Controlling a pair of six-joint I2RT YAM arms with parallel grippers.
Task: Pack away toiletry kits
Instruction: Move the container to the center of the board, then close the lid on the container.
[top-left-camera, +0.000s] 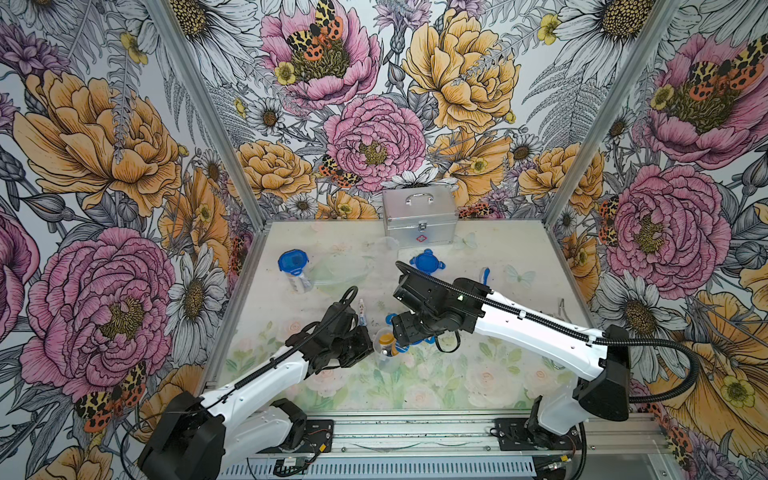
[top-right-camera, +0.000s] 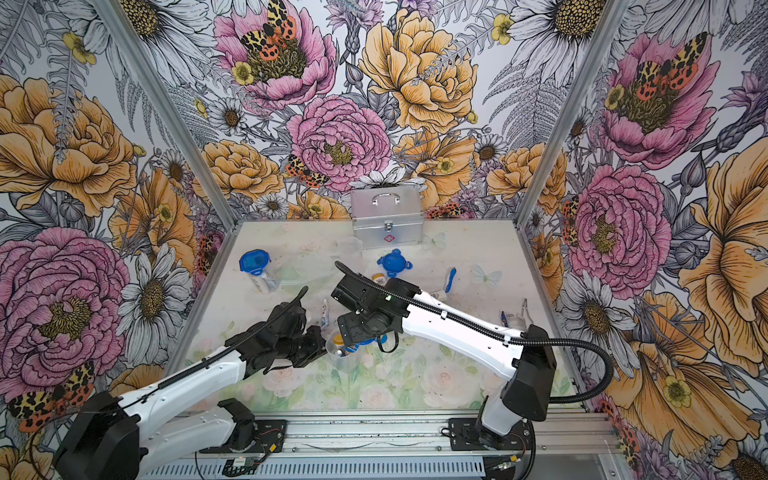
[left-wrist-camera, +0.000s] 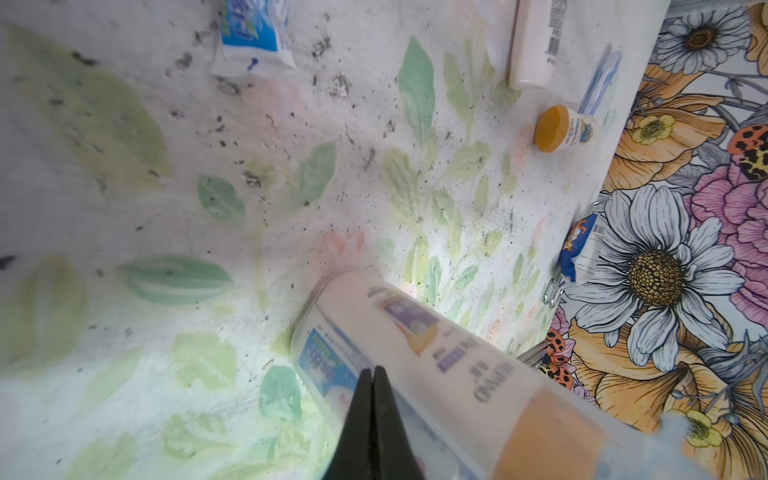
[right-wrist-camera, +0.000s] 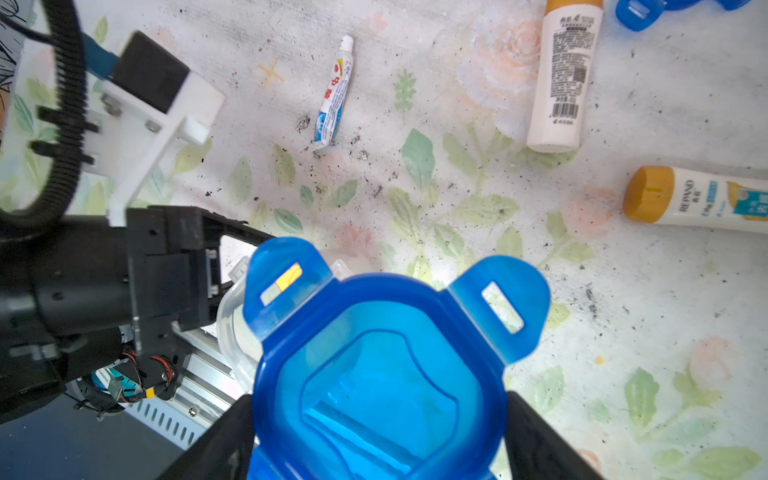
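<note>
- Left claw (top-left-camera: 368, 347) is sitting at the near-middle of the table (top-left-camera: 457, 386), pressed together and pinching the rim wall of the clear cup (top-left-camera: 384, 356). In the left wrist view its fingertips (left-wrist-camera: 365, 386) are meeting with barely a slit, and the wall between them is too clear and blurred to make out.
- Bottle (top-left-camera: 387, 340) with a yellow cap is standing inside that cup. The left wrist view is showing it out of focus.
- Right claw (right-wrist-camera: 378, 401) is spread wide and clamping the blue lid (right-wrist-camera: 378, 365) by two opposite edges, hovering over the cup mouth. Cannot tell whether the lid is touching the rim.
- In both top views the right wrist is covering most of this lid, with only bits of blue peeking out.
- Tube (top-left-camera: 362, 311) is lying just far of the cup, between the two wrists.
- Barcode bottle (right-wrist-camera: 559, 83) and capped bottle (right-wrist-camera: 698, 199) are lying loose. The capped one is getting cut off by the frame edge, and the right arm is hiding both almost fully from above.
- Toothbrush (top-right-camera: 450, 279) is lying far right of centre, its near end going behind the arm.
- Sealed cup (top-left-camera: 295, 270) is sitting far left, contents hard to read. Spare lid (top-left-camera: 426, 262) is lying far centre.
- Empty cup (top-left-camera: 388, 246) is standing before the silver case (top-left-camera: 419, 216), nearly invisible.
- Small items (top-right-camera: 515, 320) near the right edge are too tiny to identify.
</note>
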